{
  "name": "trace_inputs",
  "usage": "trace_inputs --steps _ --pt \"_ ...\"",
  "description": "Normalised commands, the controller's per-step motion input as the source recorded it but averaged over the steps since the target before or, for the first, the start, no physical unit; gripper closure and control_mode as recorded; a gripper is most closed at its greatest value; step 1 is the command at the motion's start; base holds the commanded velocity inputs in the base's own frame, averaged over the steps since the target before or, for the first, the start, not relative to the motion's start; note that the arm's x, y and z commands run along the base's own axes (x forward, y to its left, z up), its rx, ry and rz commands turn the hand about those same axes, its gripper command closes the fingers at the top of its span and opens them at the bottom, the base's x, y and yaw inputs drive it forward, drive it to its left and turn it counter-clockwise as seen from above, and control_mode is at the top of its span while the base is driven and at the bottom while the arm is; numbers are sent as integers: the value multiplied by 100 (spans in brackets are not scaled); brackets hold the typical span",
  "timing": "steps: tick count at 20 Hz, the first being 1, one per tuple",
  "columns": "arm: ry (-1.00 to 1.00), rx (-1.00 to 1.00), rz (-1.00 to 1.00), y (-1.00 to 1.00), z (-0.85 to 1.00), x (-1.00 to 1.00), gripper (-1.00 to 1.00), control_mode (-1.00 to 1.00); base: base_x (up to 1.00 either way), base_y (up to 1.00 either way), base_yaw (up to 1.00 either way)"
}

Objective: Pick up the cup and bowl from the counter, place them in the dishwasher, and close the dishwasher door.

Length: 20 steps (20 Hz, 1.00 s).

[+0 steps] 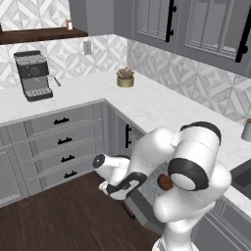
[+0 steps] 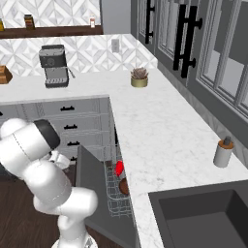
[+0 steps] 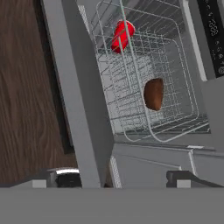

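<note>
The dishwasher door point(image 3: 74, 87) stands half raised, a grey panel whose dark inner side point(image 2: 94, 186) faces the wire rack point(image 3: 175, 57). In the rack the red cup point(image 3: 122, 36) lies on its side and the dark brown bowl point(image 3: 153, 94) rests on its edge; both also show as the cup point(image 2: 118, 168) and the bowl point(image 2: 124, 186). The bowl point(image 1: 164, 182) peeks out beside my arm. My gripper point(image 3: 124, 179) is open at the door's upper edge, which runs between the fingertips point(image 3: 65, 179) close to the left one. The gripper point(image 1: 116, 188) sits just above the door's edge.
The white marble counter point(image 2: 160, 131) carries a coffee machine point(image 2: 53, 65), a gold plant pot point(image 2: 139, 77) and a grey soap dispenser point(image 2: 223, 152). A dark sink point(image 2: 203, 213) lies at the near right. Grey drawers point(image 1: 59, 142) stand to the left over wood floor point(image 1: 59, 220).
</note>
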Motion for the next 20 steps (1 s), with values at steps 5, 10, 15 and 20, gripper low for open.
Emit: trace_inputs --steps 5,10,15,20 --pt "-2 -24 0 92 0 0 -100 -100 0 0 0" --pt "-5 -23 0 76 -2 0 -100 -100 0 0 0" --pt "-3 -24 0 52 -47 9 -100 -100 0 0 0" --pt "0 -26 0 40 -83 22 -100 -100 0 0 0"
